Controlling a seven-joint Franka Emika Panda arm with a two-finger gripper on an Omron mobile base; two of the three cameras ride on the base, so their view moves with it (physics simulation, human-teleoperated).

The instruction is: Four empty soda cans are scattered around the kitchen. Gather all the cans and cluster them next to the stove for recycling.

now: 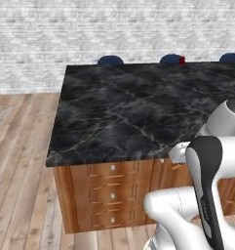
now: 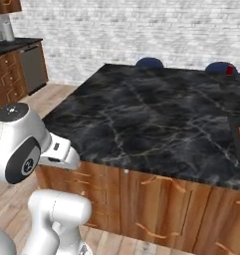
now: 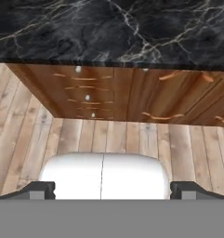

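Facing the black marble table [image 1: 133,112], we saw one soda can [image 1: 182,60] far off at its back edge, a small red shape just in front of a blue stool top [image 1: 170,59]; in the right base view the same soda can [image 2: 230,70] sat near the far right corner, against the same rounded blue seat. It stood well apart from our arm, which rose folded close to the base, in front of the near side of the table. Our gripper [image 3: 112,189] pointed down at the wood plank floor [image 3: 132,137] and the brown drawer fronts [image 3: 85,90] below the marble edge; its two dark fingertips [image 3: 36,189] stood wide apart, with nothing between them
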